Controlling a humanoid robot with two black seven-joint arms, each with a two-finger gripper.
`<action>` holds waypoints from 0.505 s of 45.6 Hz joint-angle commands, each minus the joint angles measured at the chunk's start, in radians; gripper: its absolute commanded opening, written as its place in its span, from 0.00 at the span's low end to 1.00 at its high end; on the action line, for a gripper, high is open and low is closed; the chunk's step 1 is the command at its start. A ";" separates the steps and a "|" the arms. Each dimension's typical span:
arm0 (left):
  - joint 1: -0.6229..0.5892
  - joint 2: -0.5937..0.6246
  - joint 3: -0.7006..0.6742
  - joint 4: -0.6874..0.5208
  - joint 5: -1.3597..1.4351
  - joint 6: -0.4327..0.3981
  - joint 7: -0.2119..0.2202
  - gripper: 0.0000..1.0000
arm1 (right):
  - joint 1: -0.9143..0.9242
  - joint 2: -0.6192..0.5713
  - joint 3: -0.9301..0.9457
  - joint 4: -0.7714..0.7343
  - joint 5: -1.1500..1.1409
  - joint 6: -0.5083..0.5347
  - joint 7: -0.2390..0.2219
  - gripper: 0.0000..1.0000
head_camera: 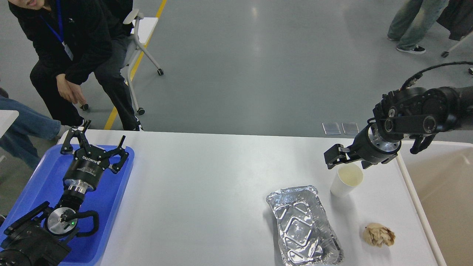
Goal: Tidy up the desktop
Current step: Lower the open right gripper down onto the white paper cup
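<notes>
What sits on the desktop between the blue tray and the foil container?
Nothing: in the head view the desktop is bare white surface from the blue tray across to the foil container.

**Where things lie**

The desktop [221,184] fills the middle. A tray [118,192] overlaps its left end — the left gripper [97,142] hangs over the tray's far part. Toward the right sit a foil pan [303,225], a cup [346,180] behind it and a crumpled wad [378,235] to its right. The right gripper [331,157] hovers by the cup's far rim — touching or not, unclear. A bin [439,192] adjoins the right edge.
</notes>
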 commanded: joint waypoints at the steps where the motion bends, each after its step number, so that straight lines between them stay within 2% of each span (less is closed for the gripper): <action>1: 0.000 0.000 0.000 0.000 0.000 0.000 0.000 0.99 | -0.118 0.010 0.007 -0.082 -0.005 -0.090 0.000 1.00; 23: 0.000 0.002 0.000 0.000 0.000 0.000 0.000 0.99 | -0.250 -0.020 0.012 -0.237 -0.010 -0.094 0.000 1.00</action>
